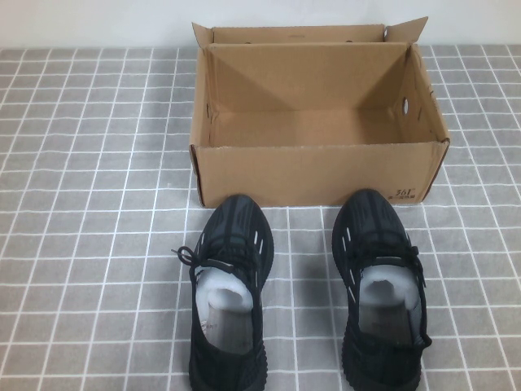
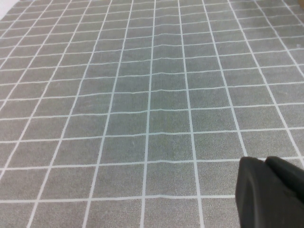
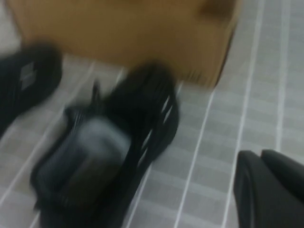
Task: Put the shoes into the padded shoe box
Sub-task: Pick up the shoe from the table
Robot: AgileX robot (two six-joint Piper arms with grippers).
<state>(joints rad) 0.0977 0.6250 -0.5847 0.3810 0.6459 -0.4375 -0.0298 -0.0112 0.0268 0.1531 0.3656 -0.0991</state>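
Two black knit sneakers with white side stripes and white paper stuffing stand side by side on the table, toes toward the box: the left shoe [image 1: 230, 285] and the right shoe [image 1: 381, 285]. The open brown cardboard shoe box [image 1: 317, 175] stands just behind them and is empty inside. Neither gripper shows in the high view. My right gripper [image 3: 259, 154] is shut and empty, hovering to the right of the right shoe [image 3: 109, 156]; the other shoe [image 3: 28, 76] and the box [image 3: 128, 33] show blurred. My left gripper [image 2: 263, 161] is shut and empty over bare cloth.
A grey cloth with a white grid [image 1: 81, 204] covers the table. The box's rear flaps [image 1: 293, 34] stand up against a pale back wall. Open cloth lies on both sides of the box and the shoes.
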